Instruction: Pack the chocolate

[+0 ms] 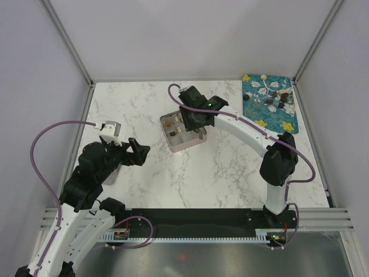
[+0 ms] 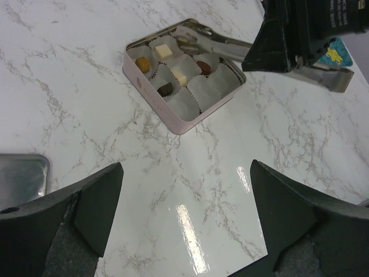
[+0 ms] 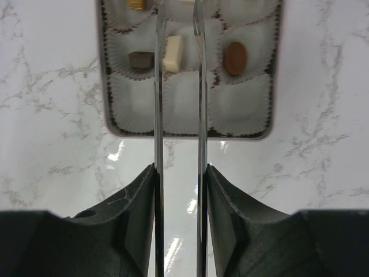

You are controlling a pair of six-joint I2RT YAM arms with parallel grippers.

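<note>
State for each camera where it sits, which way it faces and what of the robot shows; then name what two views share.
Top: above, behind the arms, looking down on the table; both show.
Left wrist: above the table, facing the tin; open left gripper frames it.
Right wrist: above the tin, looking down; right gripper clamps tongs.
Shared: both wrist views show the chocolate.

- The white, grey-veined marble-look tabletop point(image 2: 86, 69) is smooth and glossy, with bright glare on it.
- The square pink tin point(image 2: 151, 92) looks like painted metal with a satin-smooth wall.
- The white pleated cups point(image 2: 216, 86) inside it are thin, matt, crinkled paper.
- The long thin metal tongs point(image 2: 326, 78) are polished and bright.
- The oval brown chocolate point(image 3: 235, 57) is smooth with a faint sheen.
- The black fingers point(image 2: 95, 205) of the left gripper point(image 2: 185, 167) are matt, slightly grainy plastic.
- The teal flowered mat point(image 1: 282, 118) looks like dull cloth.
- The flat grey rimmed sheet point(image 2: 20, 179) is dull, brushed-looking metal.
</note>
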